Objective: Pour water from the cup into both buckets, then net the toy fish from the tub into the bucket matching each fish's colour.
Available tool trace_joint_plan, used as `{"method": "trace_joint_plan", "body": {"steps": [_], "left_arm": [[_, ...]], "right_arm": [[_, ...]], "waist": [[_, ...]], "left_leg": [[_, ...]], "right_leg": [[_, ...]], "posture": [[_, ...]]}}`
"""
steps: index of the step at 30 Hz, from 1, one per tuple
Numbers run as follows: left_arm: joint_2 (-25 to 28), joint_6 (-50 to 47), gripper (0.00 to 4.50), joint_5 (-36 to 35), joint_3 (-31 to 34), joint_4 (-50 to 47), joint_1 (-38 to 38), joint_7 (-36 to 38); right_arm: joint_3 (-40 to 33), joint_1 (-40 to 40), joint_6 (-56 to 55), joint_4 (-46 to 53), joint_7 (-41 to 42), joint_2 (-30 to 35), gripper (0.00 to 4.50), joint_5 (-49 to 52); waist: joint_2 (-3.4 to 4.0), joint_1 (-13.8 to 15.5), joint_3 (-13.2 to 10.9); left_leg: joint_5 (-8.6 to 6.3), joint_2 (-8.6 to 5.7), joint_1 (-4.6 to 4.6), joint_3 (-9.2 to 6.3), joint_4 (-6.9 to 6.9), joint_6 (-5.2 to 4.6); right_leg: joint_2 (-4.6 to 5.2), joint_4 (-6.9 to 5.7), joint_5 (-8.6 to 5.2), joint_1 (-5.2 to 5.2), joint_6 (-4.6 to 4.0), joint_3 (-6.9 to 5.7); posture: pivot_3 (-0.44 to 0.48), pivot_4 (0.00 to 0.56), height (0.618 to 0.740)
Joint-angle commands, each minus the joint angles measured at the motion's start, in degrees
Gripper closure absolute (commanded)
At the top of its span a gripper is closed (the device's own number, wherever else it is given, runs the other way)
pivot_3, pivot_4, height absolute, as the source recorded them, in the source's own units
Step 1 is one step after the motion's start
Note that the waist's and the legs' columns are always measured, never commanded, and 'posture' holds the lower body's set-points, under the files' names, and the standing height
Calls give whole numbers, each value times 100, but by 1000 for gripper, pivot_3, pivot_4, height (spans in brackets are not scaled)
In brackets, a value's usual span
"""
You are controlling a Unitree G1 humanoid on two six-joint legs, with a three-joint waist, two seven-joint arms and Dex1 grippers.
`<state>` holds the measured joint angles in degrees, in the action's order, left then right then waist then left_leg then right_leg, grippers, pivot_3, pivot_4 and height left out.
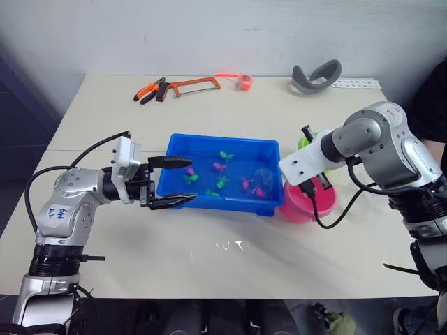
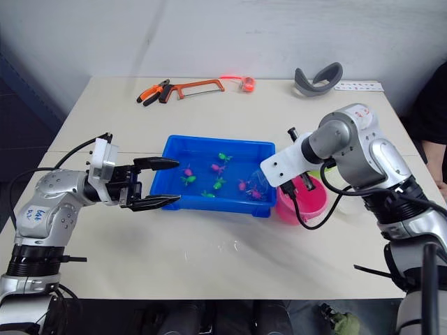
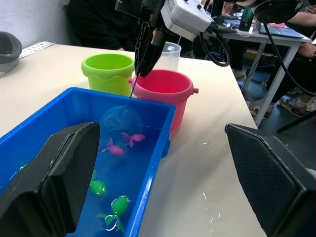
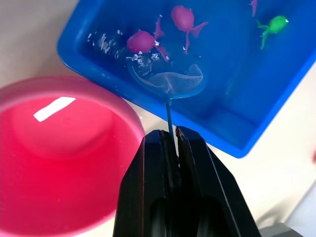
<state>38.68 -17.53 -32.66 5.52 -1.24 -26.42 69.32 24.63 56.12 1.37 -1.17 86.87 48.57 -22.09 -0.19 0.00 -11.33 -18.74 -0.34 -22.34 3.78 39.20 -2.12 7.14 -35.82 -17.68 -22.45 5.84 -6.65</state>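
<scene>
With the right gripper (image 4: 172,143) pinched tight on the net (image 4: 170,79) by its thin handle, dipping the hoop into the tub (image 1: 174,150) beside two pink toy fish (image 4: 143,40), near the pink bucket (image 4: 54,163), presumably for a short carry. Left gripper (image 1: 171,183) wide open, empty, hovering above the tub's left edge.

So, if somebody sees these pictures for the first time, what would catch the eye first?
Probably the bright blue tub in the middle of the table, with small pink and green toy fish in it. Next, the right gripper, shut on the thin handle of the net, whose hoop sits in the tub beside two pink fish. The pink bucket stands just outside the tub, with the lime green bucket beside it.
</scene>
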Motion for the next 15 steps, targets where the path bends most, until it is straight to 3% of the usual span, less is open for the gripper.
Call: {"method": "trace_joint_plan", "body": {"steps": [1,7,15], "left_arm": [[-9,47,87,2,42,-150,-14,-51],[27,19,87,-19,69,-205,32,-91],[73,-29,87,-58,190,-243,123,-185]], "right_arm": [[-108,-85,438,233,268,45,4500,210],[-190,-229,994,288,183,45,4500,466],[-630,-319,2600,507,397,74,4500,1264]], "waist": [[0,0,0],[0,-2,0],[0,-6,0]], "left_leg": [[0,0,0,-1,0,0],[0,0,0,-1,0,0],[0,0,0,0,1,0]], "right_leg": [[0,0,0,0,0,0],[0,-1,0,0,0,0],[1,-1,0,0,0,0]], "posture": [[0,150,740],[0,150,740],[0,150,740]]}}
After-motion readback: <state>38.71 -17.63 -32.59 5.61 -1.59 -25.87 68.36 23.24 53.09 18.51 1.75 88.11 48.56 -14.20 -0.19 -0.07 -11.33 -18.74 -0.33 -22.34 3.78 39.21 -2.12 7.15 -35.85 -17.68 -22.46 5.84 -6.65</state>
